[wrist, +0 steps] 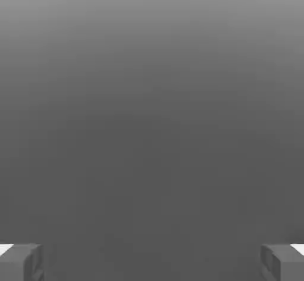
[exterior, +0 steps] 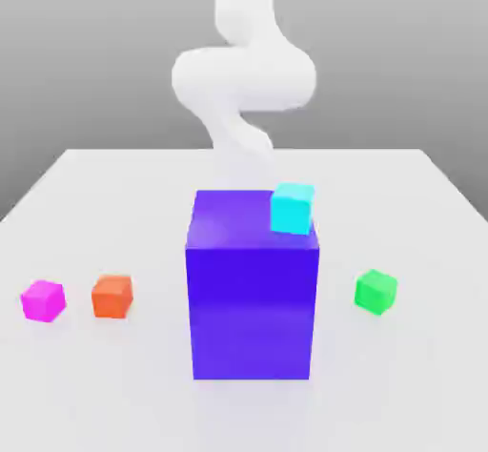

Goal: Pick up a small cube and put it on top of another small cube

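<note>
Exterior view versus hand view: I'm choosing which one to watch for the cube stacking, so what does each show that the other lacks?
The exterior view alone shows the white table, the arm, the big purple block with a cyan cube on its top, the pink cube and orange cube toward that view's left, and the green cube toward its right. The hand view alone shows the gripper, its fingers wide apart with nothing between them. Both share a plain grey backdrop, and no object in common.
</note>
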Tool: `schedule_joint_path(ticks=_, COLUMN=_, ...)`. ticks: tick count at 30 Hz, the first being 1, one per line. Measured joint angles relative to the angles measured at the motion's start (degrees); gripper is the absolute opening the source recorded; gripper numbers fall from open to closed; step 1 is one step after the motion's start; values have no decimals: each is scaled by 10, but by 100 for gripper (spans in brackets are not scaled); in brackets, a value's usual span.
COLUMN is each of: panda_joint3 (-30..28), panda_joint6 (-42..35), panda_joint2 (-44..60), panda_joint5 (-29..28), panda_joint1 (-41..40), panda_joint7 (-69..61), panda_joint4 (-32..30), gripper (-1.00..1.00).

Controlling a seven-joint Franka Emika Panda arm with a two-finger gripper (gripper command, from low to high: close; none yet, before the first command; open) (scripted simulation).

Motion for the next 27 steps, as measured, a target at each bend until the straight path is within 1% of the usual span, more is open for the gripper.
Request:
schedule_joint_path(ticks=9, panda_joint3=0, panda_joint6=72, panda_joint2=134, panda_joint5=-54, panda_joint1=-140, panda_joint7=165, panda_joint4=-57, gripper=0)
schedule_joint_path(ticks=17, panda_joint3=-28, panda_joint6=135, panda_joint2=251, panda_joint5=-90, panda_joint1=-243, panda_joint7=302, panda_joint4=-107, gripper=0)
schedule_joint_path(ticks=23, panda_joint3=-67, panda_joint6=184, panda_joint2=337, panda_joint5=-92, panda_joint1=-303, panda_joint7=386, panda_joint4=-145, gripper=0)
schedule_joint_path(ticks=27, panda_joint3=-95, panda_joint6=219, panda_joint2=394, panda_joint5=-68, panda_joint1=-344, panda_joint7=424, panda_joint4=-171, gripper=0)
